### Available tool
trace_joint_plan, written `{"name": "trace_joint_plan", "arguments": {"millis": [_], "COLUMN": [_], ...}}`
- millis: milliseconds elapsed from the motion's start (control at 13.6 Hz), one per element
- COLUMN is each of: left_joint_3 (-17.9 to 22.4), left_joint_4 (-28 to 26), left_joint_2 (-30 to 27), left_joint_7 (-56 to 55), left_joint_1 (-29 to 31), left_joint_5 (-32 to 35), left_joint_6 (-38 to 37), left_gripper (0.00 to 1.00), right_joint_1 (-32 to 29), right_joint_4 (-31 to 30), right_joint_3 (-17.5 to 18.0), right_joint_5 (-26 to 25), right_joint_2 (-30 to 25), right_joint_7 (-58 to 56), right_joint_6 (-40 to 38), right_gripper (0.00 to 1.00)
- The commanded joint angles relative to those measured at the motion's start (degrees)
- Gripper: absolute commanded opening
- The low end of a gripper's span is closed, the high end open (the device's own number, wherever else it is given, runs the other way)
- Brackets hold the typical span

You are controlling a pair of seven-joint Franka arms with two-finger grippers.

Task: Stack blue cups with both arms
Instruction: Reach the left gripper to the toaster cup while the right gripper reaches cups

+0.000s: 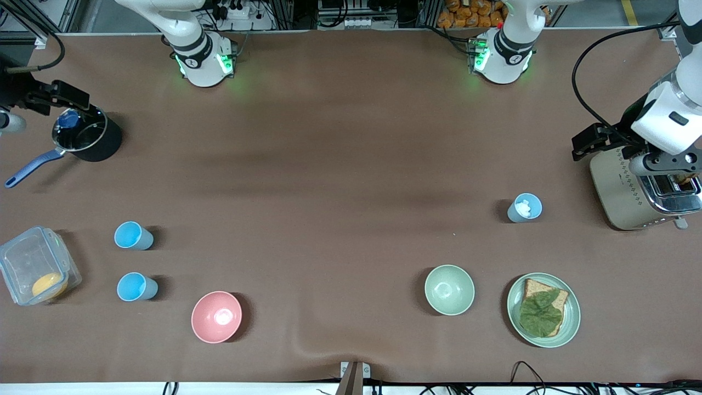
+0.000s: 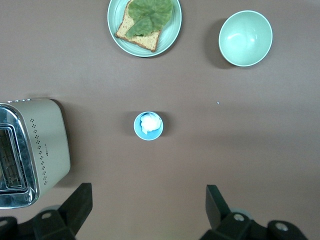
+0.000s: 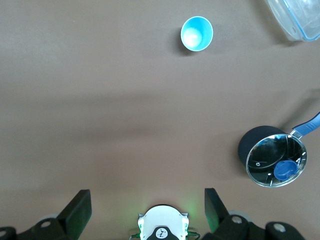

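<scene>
Front view is showing three small sky-blue plastic cups standing upright on the brown table. Two of them are sitting toward the right arm's end: one blue cup [image 1: 133, 236] and, nearer the camera, a second blue cup [image 1: 136, 287], well apart from each other and both just beside a clear plastic container [image 1: 36, 265] holding something orange. A pink bowl [image 1: 216, 316] is lying nearer the camera than that pair. The third blue cup [image 1: 525, 208], holding something white, is standing toward the left arm's end, near a beige toaster [image 1: 639, 189]. A pale green bowl [image 1: 449, 289] and a green plate [image 1: 543, 309] with bread and a leaf are lying nearer the camera than this cup. A black saucepan [image 1: 88, 134] with a glass lid is sitting at the right arm's end.

Left wrist view is showing the left gripper [image 2: 145, 210] hanging with its fingers spread wide apart over bare table, the white-filled cup just beside the toaster.

Right wrist view is showing the right gripper [image 3: 145, 212] hovering with fingers likewise wide apart, over the table near the saucepan, with one blue cup well apart from it.
</scene>
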Motion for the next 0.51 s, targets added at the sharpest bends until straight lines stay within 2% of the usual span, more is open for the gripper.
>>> {"name": "trace_joint_plan", "arguments": {"millis": [0,294,441], "left_joint_3": [0.0,0.6,0.6], "left_joint_4": [1.3,1.5,-0.2], "left_joint_2": [0.4,3.7,6.9], "left_joint_7": [1.5,2.0,2.0], "left_joint_1": [0.4,1.6,2.1], "left_joint_5": [0.5,0.6,0.9], "left_joint_6": [-0.2,-0.1,2.6], "left_gripper": [1.00,1.00,1.00], "right_joint_1": [0.2,-0.7,-1.8], "right_joint_4": [-1.2,-1.6,-1.6], "right_joint_3": [-0.2,-0.5,-0.5], "right_joint_5": [0.2,0.2,0.2], "right_joint_2": [-1.6,-0.8,-0.9], "right_joint_7": [-0.2,-0.1,-0.1], "right_joint_6": [0.3,2.4,1.8], "right_gripper": [1.00,1.00,1.00]}}
